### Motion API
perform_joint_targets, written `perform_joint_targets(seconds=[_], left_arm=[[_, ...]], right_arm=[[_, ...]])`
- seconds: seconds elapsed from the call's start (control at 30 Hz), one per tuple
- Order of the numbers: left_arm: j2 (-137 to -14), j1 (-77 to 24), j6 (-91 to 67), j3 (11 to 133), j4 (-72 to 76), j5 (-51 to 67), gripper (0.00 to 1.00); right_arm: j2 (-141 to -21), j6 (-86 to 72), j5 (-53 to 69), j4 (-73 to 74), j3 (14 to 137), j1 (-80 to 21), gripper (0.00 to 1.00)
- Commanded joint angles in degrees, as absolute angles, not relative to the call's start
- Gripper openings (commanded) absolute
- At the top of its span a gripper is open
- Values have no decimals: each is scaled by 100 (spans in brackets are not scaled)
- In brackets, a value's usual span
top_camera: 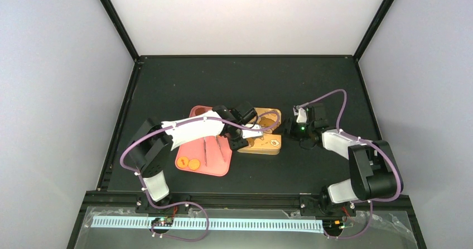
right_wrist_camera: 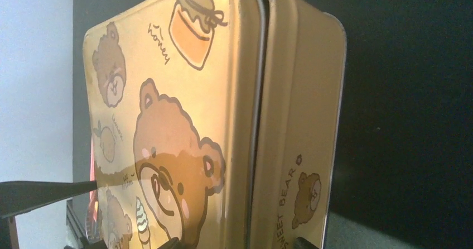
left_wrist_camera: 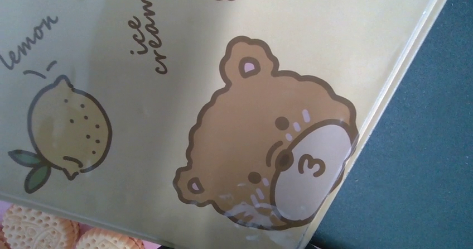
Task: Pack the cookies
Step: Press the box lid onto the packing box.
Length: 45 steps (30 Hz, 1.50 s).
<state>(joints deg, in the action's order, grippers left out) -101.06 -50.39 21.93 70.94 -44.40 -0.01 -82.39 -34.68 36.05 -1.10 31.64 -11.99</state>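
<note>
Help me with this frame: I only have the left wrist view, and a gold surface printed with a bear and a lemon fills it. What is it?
Observer: The lid of a tin. The right wrist view shows it lying on the base, with a dark seam between them.
Operator: Where does the tin sit?
Observer: In the top view it lies just right of a pink tray.
Operator: Any cookies outside the tin?
Observer: Two orange cookies lie at the tray's near left corner.
</note>
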Motion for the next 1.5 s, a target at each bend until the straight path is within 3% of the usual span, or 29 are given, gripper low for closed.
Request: perform_joint_targets(seconds=[0.0,0.13,0.5,0.73,0.9,1.17,1.47], left_arm=[[-10089,-5133,2298,7213,-4063,64,52],[-10099,-5127,2311,7227,-4068,-20,52],[-9705,-4822,2296,7348,-4212,-147,55],[-9789,-4799,2227,7339,-4196,-76,55],[-9867,-4799,2211,7389,-4138,-91,55],[-9836,-4802,2197,7377,-4049,-156,54],[-9844,-4801,2223,7366,-3965,-270,54]], right_arm=[[-8124,-3164,3246,229,3146,-1279,50],[-8128,-2947,2728,534,3126,-1274,42],[-7765,-2869,2013,986,3128,-1292,34],[-6769,-2759,1969,1660,3916,-1285,54],[-6755,-2866,2426,1758,4486,-1283,56],[-7507,-3274,3205,1062,4492,-1284,48],[-8282,-3294,2378,951,4002,-1268,34]])
